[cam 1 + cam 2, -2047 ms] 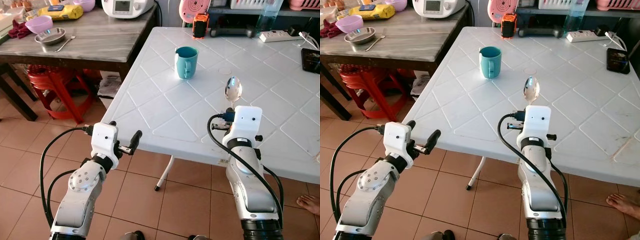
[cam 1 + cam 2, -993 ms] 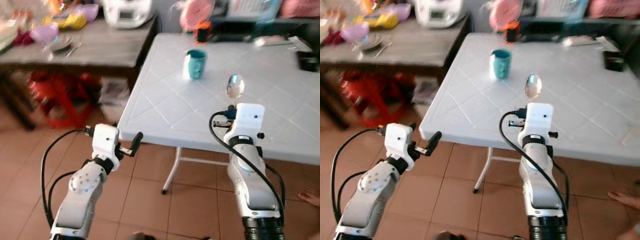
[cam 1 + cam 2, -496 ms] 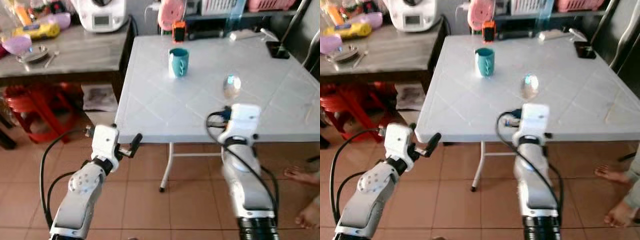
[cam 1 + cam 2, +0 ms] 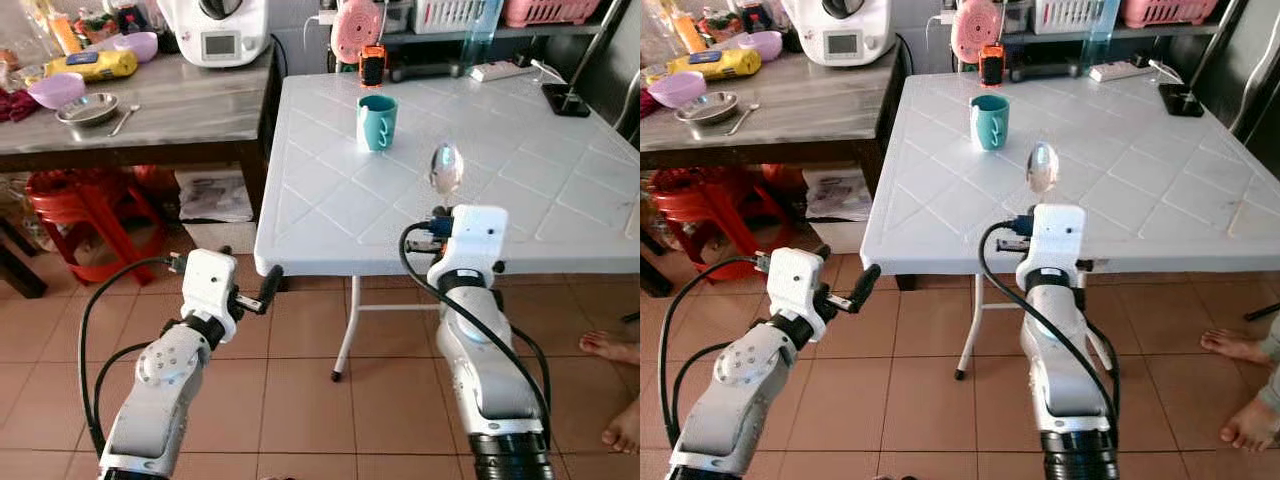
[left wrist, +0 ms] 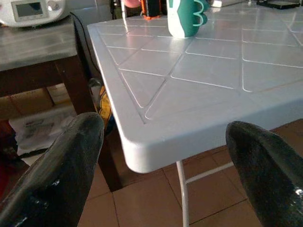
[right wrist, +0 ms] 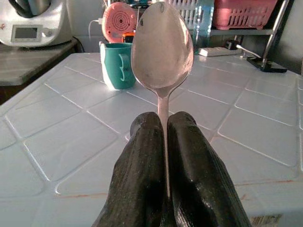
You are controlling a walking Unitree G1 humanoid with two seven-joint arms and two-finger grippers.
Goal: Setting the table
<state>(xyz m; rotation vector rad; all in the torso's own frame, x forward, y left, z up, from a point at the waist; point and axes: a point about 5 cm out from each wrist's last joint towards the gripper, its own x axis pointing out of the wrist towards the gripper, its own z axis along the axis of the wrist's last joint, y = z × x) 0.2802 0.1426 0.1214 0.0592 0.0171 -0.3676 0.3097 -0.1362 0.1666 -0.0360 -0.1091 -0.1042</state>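
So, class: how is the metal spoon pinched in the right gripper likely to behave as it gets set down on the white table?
The spoon looks like polished metal, so probably stiff and light. The right gripper pinches only its thin handle, so it may pivot or slip. On the smooth white table, its rounded bowl could rock or slide.

Silver jointed arms, white boxy wrists, looping black cables — long black claw fingers (image 6: 142,189)

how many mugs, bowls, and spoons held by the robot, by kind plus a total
mugs: 1, teal mug
bowls: 3, near purple bowl, far purple bowl, metal bowl
held spoons: 1, spoon in the right gripper
total: 5
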